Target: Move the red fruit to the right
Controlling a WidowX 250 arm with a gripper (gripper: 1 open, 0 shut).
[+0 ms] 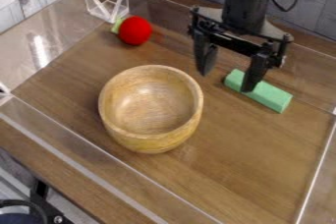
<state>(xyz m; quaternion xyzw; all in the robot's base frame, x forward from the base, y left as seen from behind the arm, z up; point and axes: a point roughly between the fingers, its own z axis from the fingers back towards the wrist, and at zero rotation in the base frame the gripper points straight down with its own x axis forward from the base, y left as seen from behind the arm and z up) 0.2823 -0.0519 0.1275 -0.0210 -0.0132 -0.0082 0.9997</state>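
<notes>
The red fruit [134, 30] is a small bright red ball with a bit of green on top. It sits on the wooden table at the back left. My gripper [233, 67] is open and empty, fingers pointing down, well to the right of the fruit. It hangs just above the left end of the green block [258, 89], with its right finger [257, 76] in front of the block.
A round light wooden bowl [151, 107] stands in the middle front. A clear plastic wall [39, 31] runs along the table's left and front edges. A clear plastic object [105, 4] sits behind the fruit.
</notes>
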